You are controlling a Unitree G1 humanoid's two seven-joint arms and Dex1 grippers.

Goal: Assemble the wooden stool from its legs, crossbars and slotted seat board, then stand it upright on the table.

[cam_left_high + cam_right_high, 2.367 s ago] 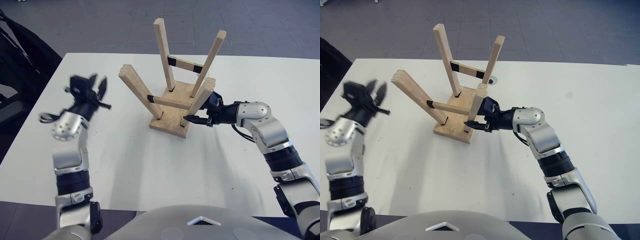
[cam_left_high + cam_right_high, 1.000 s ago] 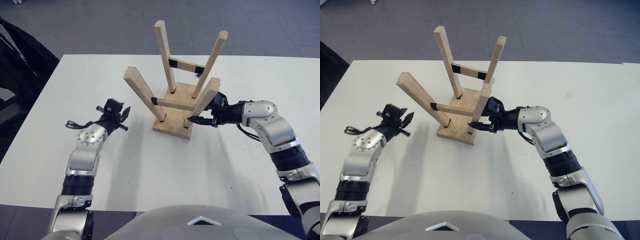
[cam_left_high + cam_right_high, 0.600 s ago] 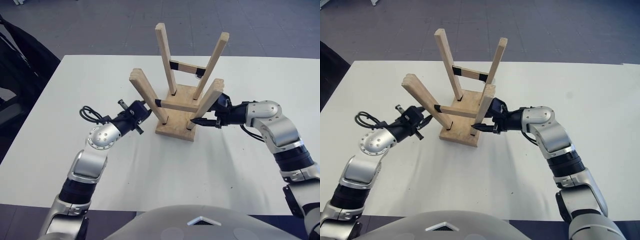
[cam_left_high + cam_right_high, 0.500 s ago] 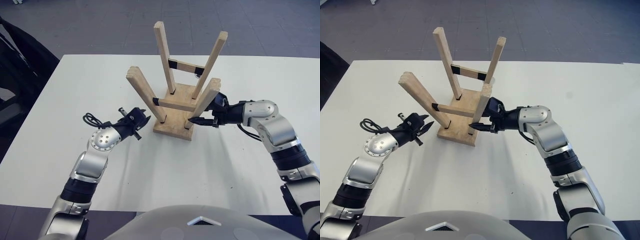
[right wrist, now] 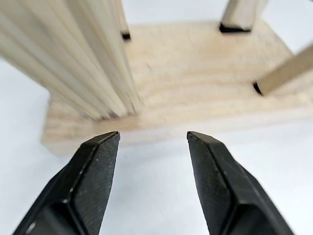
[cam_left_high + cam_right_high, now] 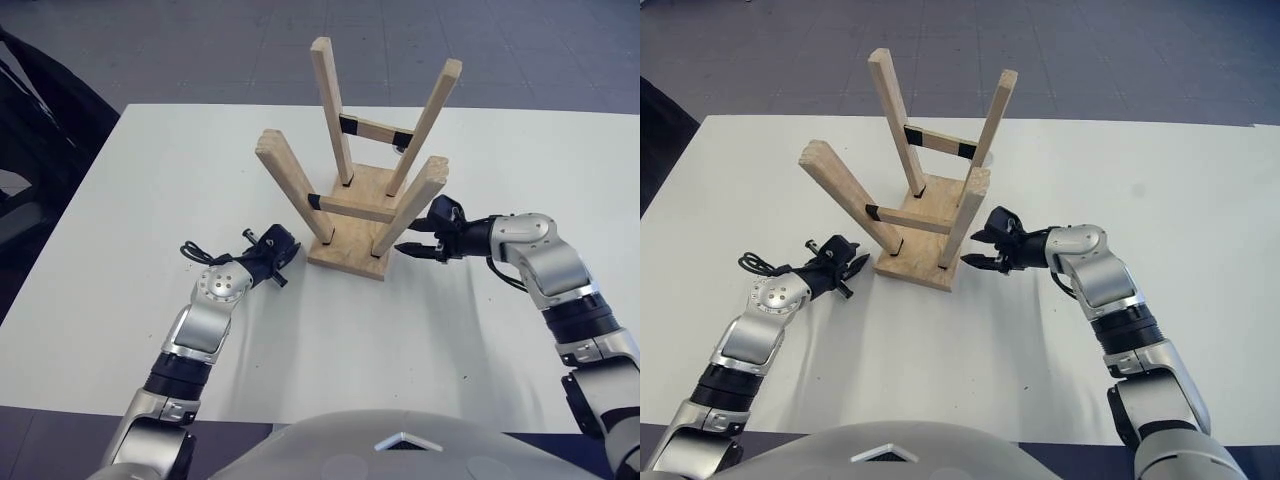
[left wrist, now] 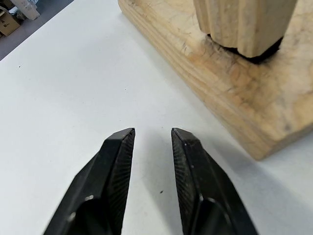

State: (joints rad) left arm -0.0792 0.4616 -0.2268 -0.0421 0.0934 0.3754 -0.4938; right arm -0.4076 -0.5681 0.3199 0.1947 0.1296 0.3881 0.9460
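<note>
Wooden stool [image 6: 360,185] stands inverted on the bench [image 6: 450,330], between the claws. The left claw [image 7: 151,134] gapes narrowly, the right claw [image 5: 152,137] widely, neither touching it.

R claw [image 6: 972,249]: off leg [image 6: 965,215]; backed away; open | L claw [image 6: 860,263]: down beside seat board [image 6: 925,250]

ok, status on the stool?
Left gripper open, empty, left of stool. Right gripper open, empty, right of it. Stool upside down on table. Nothing blocking.

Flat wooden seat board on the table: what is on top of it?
Four pale wooden legs stand in its slots, joined by two wooden crossbars. The leg ends inside the slots are covered.
</note>
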